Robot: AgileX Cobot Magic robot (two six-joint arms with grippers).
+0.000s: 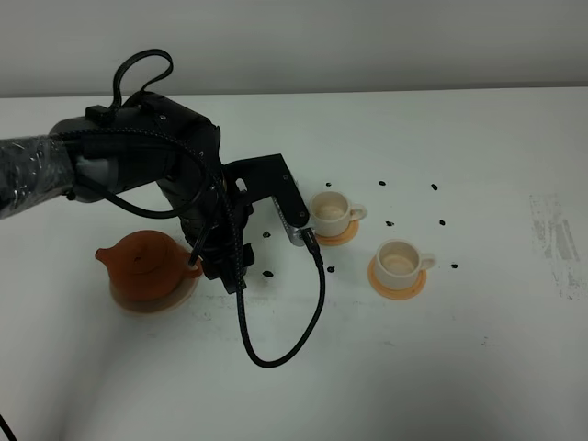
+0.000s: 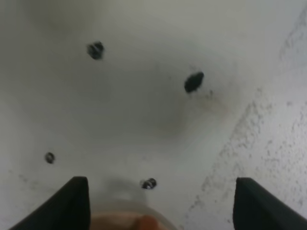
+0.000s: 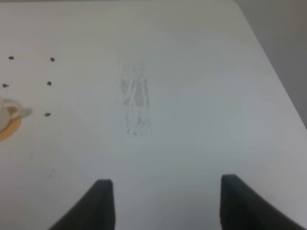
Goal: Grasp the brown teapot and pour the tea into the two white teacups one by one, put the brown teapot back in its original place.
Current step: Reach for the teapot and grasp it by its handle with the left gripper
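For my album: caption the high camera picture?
Left arm beside brown teapot on its plate; two white teacups on coasters.

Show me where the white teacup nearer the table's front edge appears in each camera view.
Exterior high: the front teacup stands right of centre on its orange coaster.
Left wrist: not in it.
Right wrist: only part of the front teacup shows, cut off at the picture's border.
Shared landmark: the black dot just past the cup's handle, also in the right wrist view.

teapot (image 1: 142, 260) on plate (image 1: 138, 305) L | cups (image 1: 331, 213) on coasters (image 1: 400, 290) R
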